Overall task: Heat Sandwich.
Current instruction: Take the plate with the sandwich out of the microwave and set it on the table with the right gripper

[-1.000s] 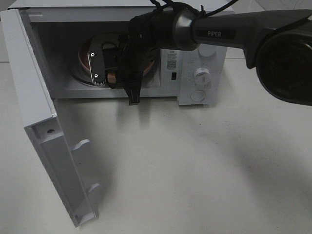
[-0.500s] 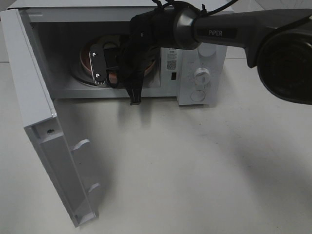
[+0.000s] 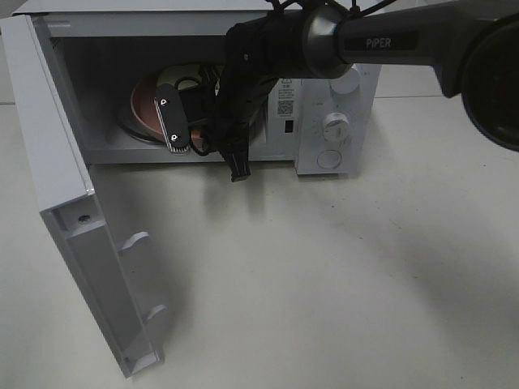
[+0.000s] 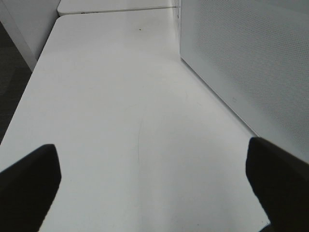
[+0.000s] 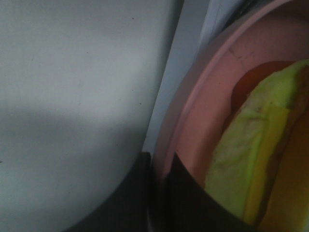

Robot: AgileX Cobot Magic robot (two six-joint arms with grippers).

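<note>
White microwave oven, door swung open, at far edge of white tabletop, round pink plate inside, yellow-green-filled sandwich on it, right end effector pinched on plate rim, left end effector spread wide, empty.

High view facing microwave, right wrist near plate

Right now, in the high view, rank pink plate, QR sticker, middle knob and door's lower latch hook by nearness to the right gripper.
1. pink plate, inside the microwave, rim pinched by the right gripper.
2. QR sticker, panel edge by the opening.
3. middle knob, farther right on the panel.
4. lower latch hook, on the open door, front left.
</note>
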